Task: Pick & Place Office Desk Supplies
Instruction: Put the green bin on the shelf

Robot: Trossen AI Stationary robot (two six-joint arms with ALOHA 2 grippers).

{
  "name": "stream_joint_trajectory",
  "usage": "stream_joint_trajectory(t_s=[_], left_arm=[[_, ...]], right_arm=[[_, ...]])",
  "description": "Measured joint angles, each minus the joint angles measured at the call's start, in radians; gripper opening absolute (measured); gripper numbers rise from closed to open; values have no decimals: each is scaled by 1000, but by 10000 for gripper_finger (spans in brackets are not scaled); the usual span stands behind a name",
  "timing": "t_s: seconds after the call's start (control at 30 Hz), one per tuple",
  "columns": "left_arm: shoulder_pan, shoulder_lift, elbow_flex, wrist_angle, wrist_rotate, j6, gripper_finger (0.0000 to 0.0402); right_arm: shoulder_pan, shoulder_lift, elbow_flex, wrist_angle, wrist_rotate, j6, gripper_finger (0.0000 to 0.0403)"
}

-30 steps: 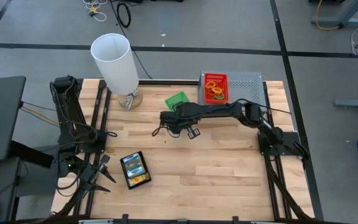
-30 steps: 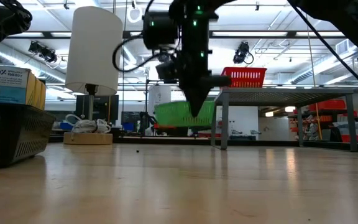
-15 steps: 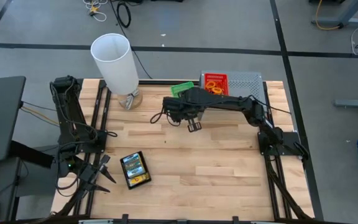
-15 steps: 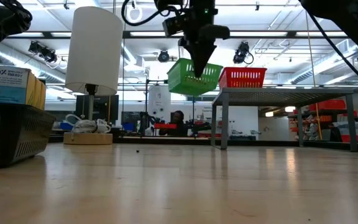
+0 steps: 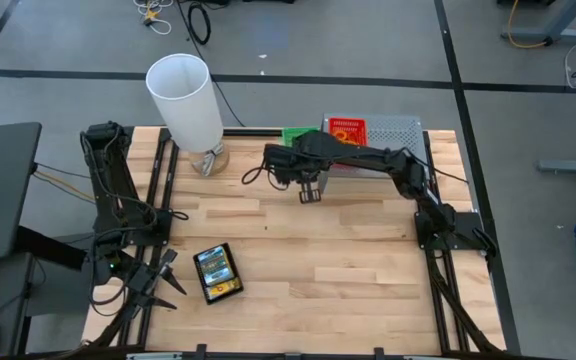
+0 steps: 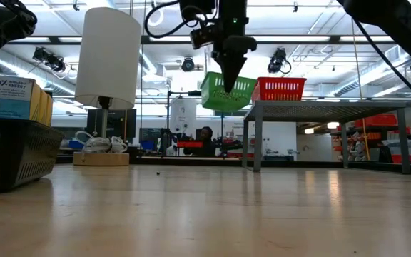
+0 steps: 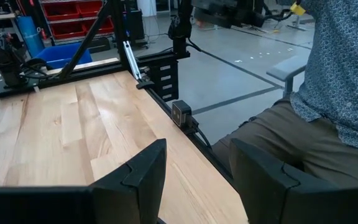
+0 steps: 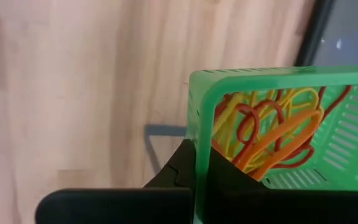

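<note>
Black tray (image 5: 216, 273) with crayon boxes lies at the near-left, beside the idle left gripper (image 5: 158, 283), fingers apart. Farther back, the right gripper (image 6: 228, 84) pinches the green tray (image 6: 227, 91) of bands (image 8: 272, 134) aloft, beside the red tray (image 5: 346, 129).

light: bright, even, from ceiling lamps
glare: pale sheen on table (image 7: 55, 130)
blur: right wrist view soft; others sharp
shadows: faint

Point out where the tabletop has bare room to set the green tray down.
Bare wood spans the middle and right front, between the black tray and the right arm's base. The back is crowded: white cylinder, red tray on the grey riser, and the right pincer holding the green tray aloft.
</note>
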Motion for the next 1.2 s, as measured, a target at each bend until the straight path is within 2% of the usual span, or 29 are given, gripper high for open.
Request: stream_joint_trajectory(t_s=[0.13, 0.9, 1.2], left_arm=[[0, 0, 0, -1, 0, 0, 181], [0, 0, 0, 0, 2, -7, 181], [0, 0, 0, 0, 15, -7, 181]], right_arm=[[-20, 0, 0, 0, 28, 25, 0], [-110, 0, 0, 4, -6, 217, 0], [-105, 0, 0, 0, -37, 156, 0]])
